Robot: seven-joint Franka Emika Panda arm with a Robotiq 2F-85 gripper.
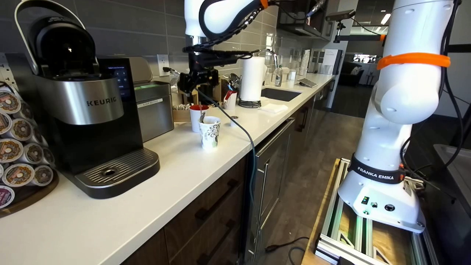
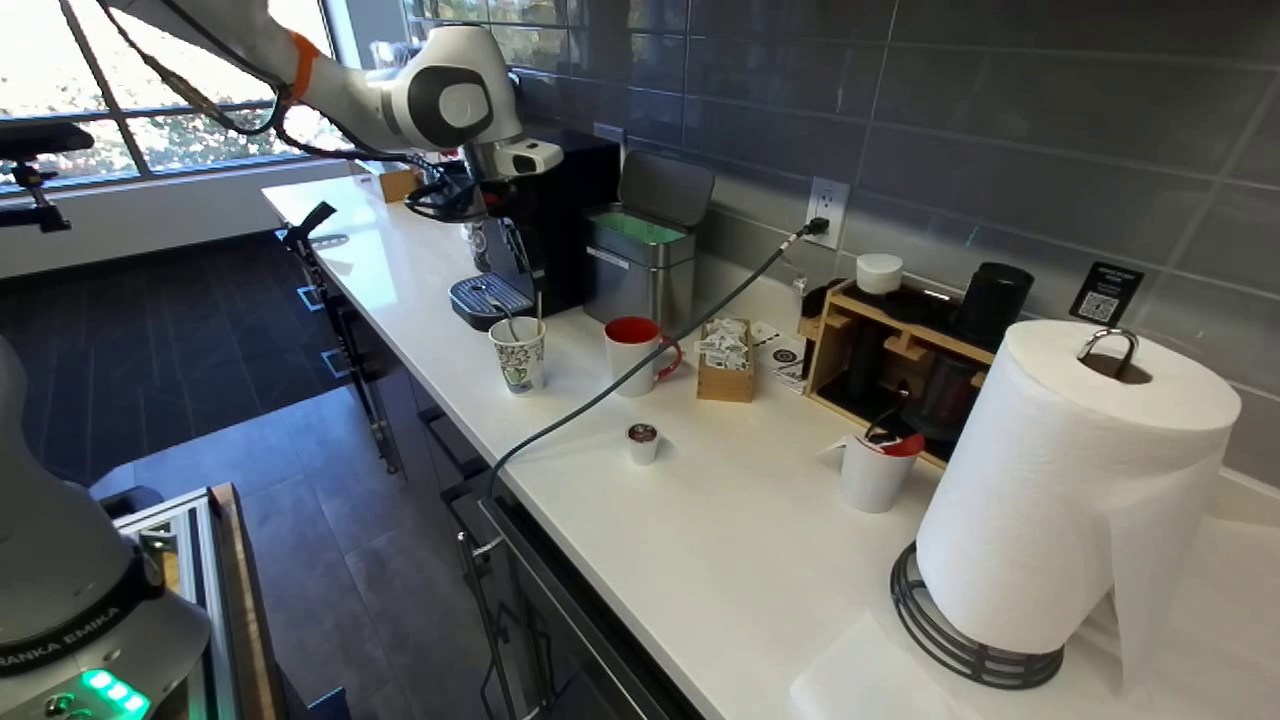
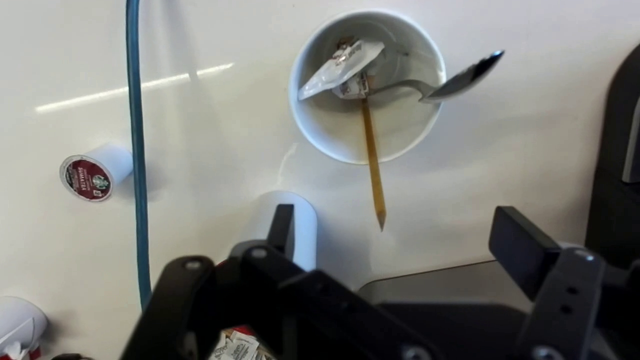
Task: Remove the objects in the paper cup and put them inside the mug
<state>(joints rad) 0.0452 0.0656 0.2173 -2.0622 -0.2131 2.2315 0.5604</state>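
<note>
The cup (image 2: 516, 365), paper with a dark swirl pattern, stands upright on the bench (image 2: 700, 540), near its front edge. Seen from above in the wrist view, it holds a spoon (image 3: 462, 82), a tan stick (image 3: 373, 155) and white packets (image 3: 340, 70). The spoon's bowl juts out over the rim; the stick leans out over the rim at another point. The packets lie within the cup.

Just beside the cup, farther from the front edge, stands the mug (image 2: 628, 362), white outside, red inside, with a red handle. Its floor is out of sight. The gripper (image 3: 400, 235) hangs above the bench, apart from the cup, its two fingers wide open; in the wrist view one of them hides part of the mug.

A blue-grey cable (image 3: 135, 100) runs from an outlet (image 2: 832, 200) to the bench's front edge, crossing before the mug in an exterior view. Near the cable stands a pod (image 2: 643, 448) with a dark red lid.

Behind the cup and mug are a bin (image 2: 640, 290), its lid raised, and a coffee machine (image 1: 81, 101). On the mug's handle side is a wooden box (image 2: 725, 388) of sachets (image 2: 725, 345). Well apart stands a paper roll (image 2: 1060, 500).
</note>
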